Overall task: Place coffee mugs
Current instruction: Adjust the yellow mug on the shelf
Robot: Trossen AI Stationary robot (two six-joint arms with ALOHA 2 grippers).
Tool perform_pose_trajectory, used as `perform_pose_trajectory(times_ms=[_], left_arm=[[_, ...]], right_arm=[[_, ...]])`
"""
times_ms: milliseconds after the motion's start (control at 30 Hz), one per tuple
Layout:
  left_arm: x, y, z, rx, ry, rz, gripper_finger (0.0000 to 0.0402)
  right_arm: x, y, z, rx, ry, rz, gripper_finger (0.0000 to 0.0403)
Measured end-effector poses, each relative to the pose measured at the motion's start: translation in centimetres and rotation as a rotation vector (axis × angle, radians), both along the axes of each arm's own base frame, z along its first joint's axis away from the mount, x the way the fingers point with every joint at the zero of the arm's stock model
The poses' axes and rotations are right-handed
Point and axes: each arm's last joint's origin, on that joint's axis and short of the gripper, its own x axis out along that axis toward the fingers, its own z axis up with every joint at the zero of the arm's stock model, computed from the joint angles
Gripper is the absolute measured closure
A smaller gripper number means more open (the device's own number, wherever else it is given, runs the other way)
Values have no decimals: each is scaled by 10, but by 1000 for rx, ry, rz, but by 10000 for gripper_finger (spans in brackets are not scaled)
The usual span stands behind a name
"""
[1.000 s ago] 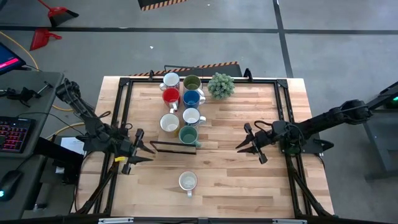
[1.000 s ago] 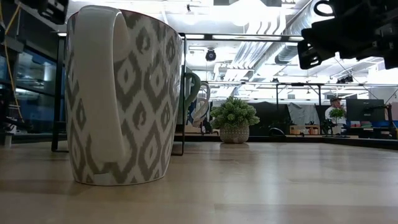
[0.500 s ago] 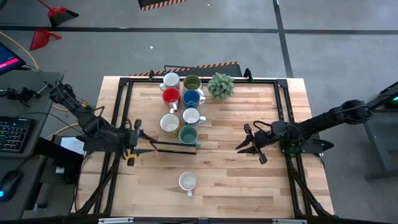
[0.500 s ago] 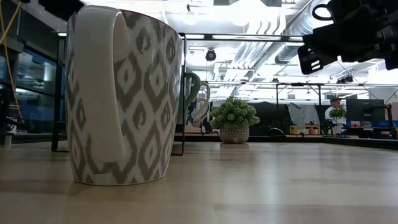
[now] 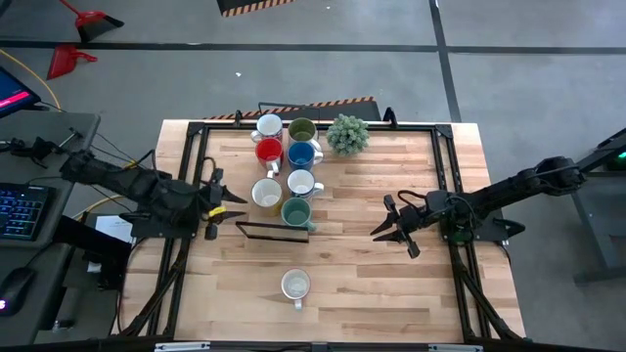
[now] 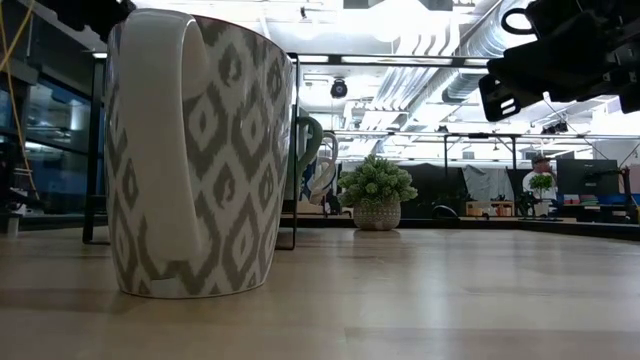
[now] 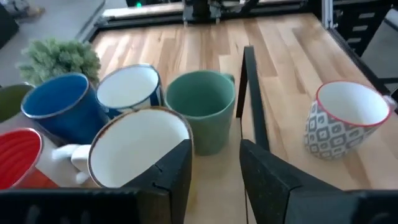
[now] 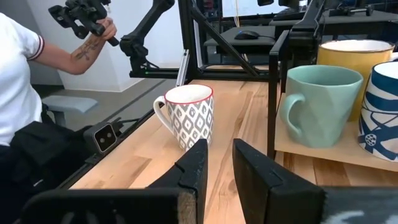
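Seven mugs stand bunched at the table's far middle: white (image 5: 269,127), olive green (image 5: 301,129), red (image 5: 269,152), blue (image 5: 303,154), cream (image 5: 266,193), white (image 5: 301,183) and teal (image 5: 296,210). A white mug with a grey diamond pattern (image 5: 295,286) stands alone near the near edge, upright on its base (image 6: 190,150). My left gripper (image 5: 220,200) hovers open just left of the cream mug (image 7: 140,146), touching nothing. My right gripper (image 5: 386,227) is open above the table's right half, pointing toward the patterned mug (image 8: 189,115).
A small potted plant (image 5: 347,134) stands right of the olive mug. A thin black frame (image 5: 274,230) stands upright just near of the teal mug (image 7: 200,112). A person (image 8: 25,93) holding a controller is beyond the table's near side. Bare wood lies between the teal mug and my right gripper.
My left gripper has moved toward the table's far edge, from beside the black frame to a spot level with the cream mug, and its arm has swung round. It stays open. The right arm and all mugs have kept still.
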Motion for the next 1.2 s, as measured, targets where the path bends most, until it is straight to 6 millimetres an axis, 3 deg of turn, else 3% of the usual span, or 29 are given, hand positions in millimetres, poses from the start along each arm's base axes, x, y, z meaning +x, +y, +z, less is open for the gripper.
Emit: perform_pose_trajectory(times_ms=[500, 900, 1200], left_arm=[[24, 33, -15, -131, 146, -94, 282], [50, 46, -39, -161, 296, -114, 282], [50, 46, -35, -168, 259, -132, 282]], right_arm=[[0, 0, 0, 73, 30, -5, 345], [0, 0, -1, 72, 35, -6, 345], [0, 0, -3, 68, 59, -7, 345]])
